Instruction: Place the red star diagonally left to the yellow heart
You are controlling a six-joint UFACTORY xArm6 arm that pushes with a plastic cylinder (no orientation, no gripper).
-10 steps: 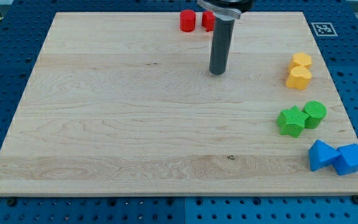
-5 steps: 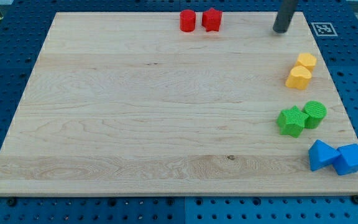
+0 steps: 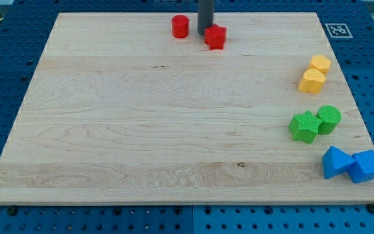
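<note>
The red star (image 3: 216,37) lies near the view's top, a little right of centre. My tip (image 3: 204,33) stands between it and the red cylinder (image 3: 180,26), touching the star's upper left side. The yellow heart (image 3: 312,81) lies at the view's right, with a yellow block (image 3: 319,64) touching it just above. The star is far to the left of the heart and a little higher.
A green star (image 3: 304,127) and a green cylinder (image 3: 329,119) sit together at the right. Two blue blocks (image 3: 337,162) (image 3: 367,166) lie at the bottom right corner. The wooden board (image 3: 141,130) ends just above the red blocks.
My tip swung from the top right to between the two red blocks. The red star has shifted down and slightly left; the red cylinder has shifted left.
</note>
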